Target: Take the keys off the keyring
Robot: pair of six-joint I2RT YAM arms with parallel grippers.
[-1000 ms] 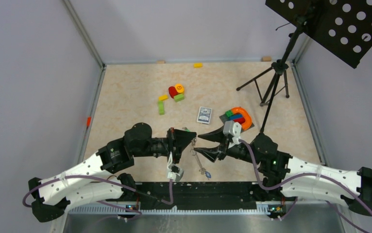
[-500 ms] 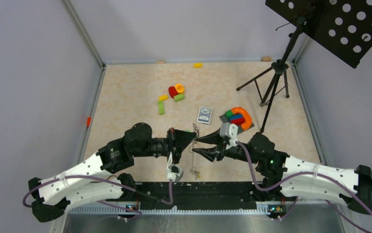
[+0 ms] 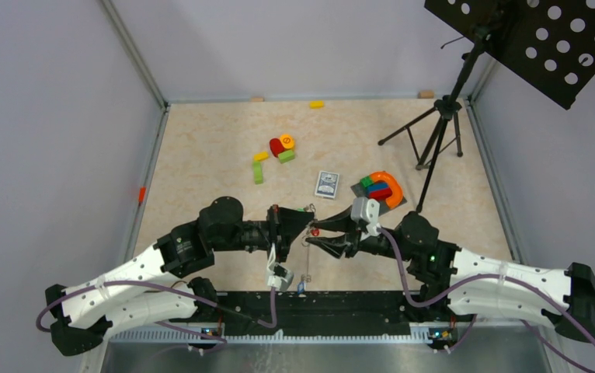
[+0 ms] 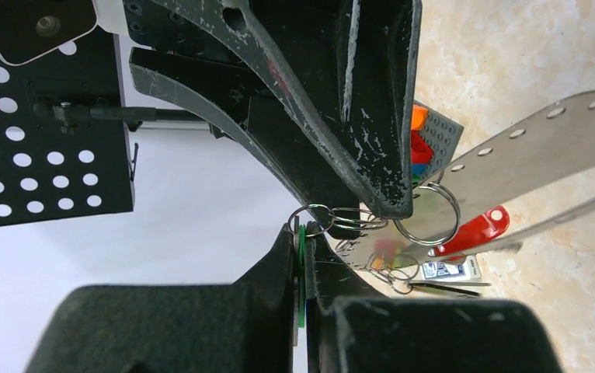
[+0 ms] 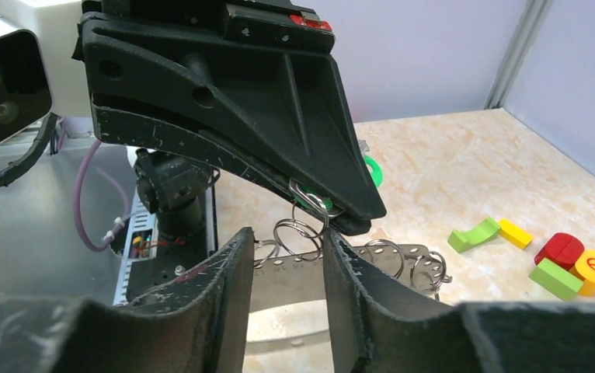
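Observation:
My left gripper [image 4: 304, 229] is shut on a key's green tag [image 4: 302, 264], held above the table. A chain of small split rings [image 4: 333, 220] runs from that key to the keyring [image 4: 527, 155], a wide grey metal band with holes. A red-tagged key [image 4: 473, 231] hangs on it. My right gripper [image 5: 287, 237] faces the left one, fingers apart on either side of one small split ring [image 5: 298, 233]. In the top view both grippers meet tip to tip [image 3: 311, 228], and more keys [image 3: 304, 281] dangle below them.
A playing-card box [image 3: 327, 184] lies behind the grippers. Toy blocks [image 3: 281, 148] and a green block [image 3: 258, 172] sit mid-table; an orange arch with blocks [image 3: 387, 189] sits to the right. A tripod stand [image 3: 434, 132] occupies the back right.
My right gripper has barely moved at the left gripper's tip and its jaws have narrowed. The hanging keys have swung to the left. The left arm has held still.

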